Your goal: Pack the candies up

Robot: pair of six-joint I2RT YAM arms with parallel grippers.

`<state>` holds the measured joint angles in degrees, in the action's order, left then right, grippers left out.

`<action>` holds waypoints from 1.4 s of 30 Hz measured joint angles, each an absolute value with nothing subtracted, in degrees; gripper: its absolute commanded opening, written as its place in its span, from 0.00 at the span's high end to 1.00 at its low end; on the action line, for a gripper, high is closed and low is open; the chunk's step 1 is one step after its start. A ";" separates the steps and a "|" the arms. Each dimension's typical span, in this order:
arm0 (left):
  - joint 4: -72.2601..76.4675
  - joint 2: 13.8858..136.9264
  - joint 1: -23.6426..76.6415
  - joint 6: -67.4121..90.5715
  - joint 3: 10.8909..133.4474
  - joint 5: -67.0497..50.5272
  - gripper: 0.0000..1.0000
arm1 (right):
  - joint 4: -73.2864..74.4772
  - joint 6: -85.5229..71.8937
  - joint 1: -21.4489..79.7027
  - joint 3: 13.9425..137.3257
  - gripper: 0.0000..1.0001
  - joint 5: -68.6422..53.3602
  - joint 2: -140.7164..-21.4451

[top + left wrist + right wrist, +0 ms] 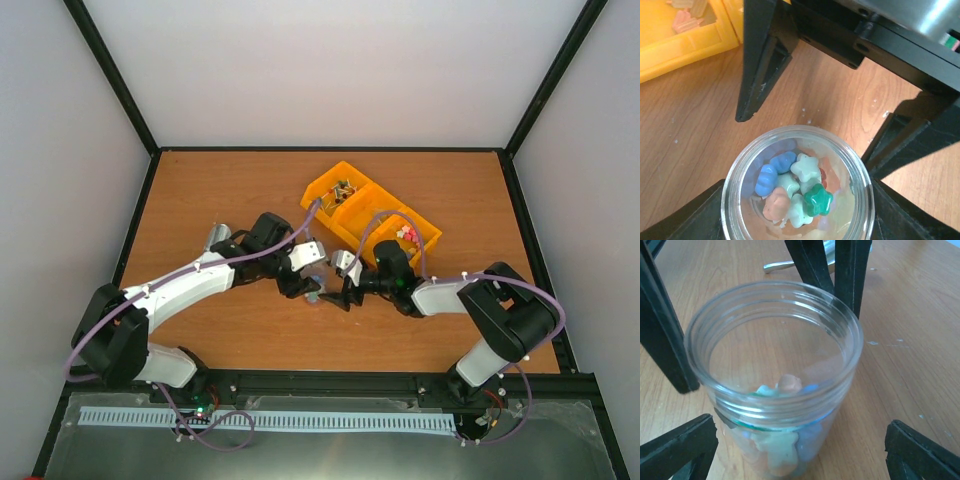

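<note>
Wooden table, white walls, black frame. One yellow bin, three compartments. One clear jar is held above the table between two grippers. Candies: about seven visible in jar, more in bin's end compartment. Left gripper fingers clamp jar; right gripper fingers spread wide around it.

You face brown wood table; white walls left, far, right; black posts at corners; soft even light.
</note>
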<state>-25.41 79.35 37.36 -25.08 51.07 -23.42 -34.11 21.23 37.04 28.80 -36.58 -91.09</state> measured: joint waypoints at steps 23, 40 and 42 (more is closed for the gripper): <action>-34.39 82.41 36.49 -43.03 55.61 -29.15 0.58 | -36.27 24.47 39.83 29.71 0.31 -39.64 -93.60; -18.31 78.67 34.15 -20.75 47.18 -28.67 0.58 | -37.69 20.03 39.62 29.71 0.30 -33.61 -93.17; -17.98 78.70 34.11 -20.67 47.16 -28.64 0.58 | -38.26 19.57 39.94 29.71 0.41 -33.36 -93.73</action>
